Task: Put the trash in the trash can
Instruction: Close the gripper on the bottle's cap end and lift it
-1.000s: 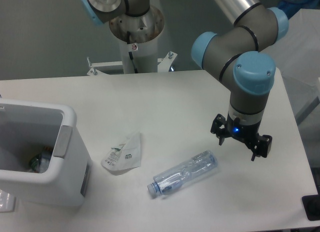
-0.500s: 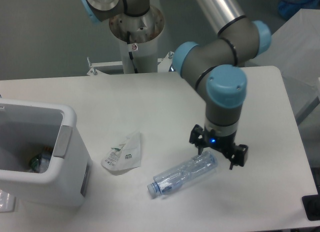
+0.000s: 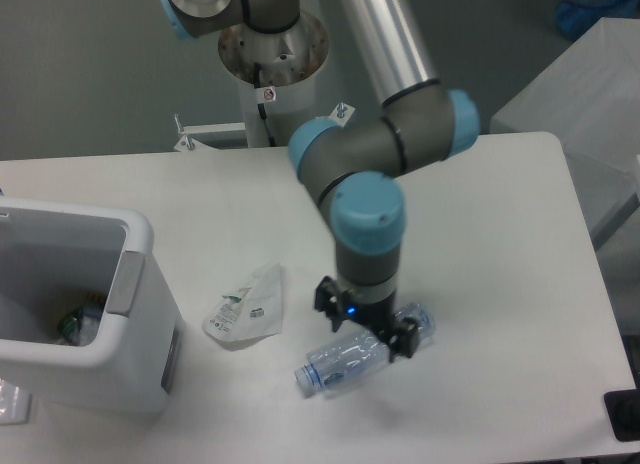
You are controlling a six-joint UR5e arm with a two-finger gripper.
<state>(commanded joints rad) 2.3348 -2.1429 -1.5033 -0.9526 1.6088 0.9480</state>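
Two pieces of trash lie on the table [image 3: 480, 234], both to the right of the bin [image 3: 80, 314]. The wrapper [image 3: 246, 307] is the nearer one, flat on the tabletop just beside the bin's right side and not touching it. The bottle [image 3: 350, 356] lies on its side farther right of the bin and a little toward the front edge, cap end pointing toward the bin's lower corner, its other end pointing up and away to the right.

The gripper [image 3: 365, 327] is directly over the middle of the bottle, pointing straight down. Its fingers [image 3: 403, 340] are spread, one dark tip showing on the side of the bottle away from the bin and the other, partly hidden, on the side facing the wrapper, both still well above the bottle. The tips are not touching the plastic; the bottle is resting on the table, not lifted. A small blue light glows on the gripper body.

The bin stands at the table's left edge, open at the top, with a grey panel on the side facing the wrapper. Something dark and greenish lies at its bottom, too dim to identify.
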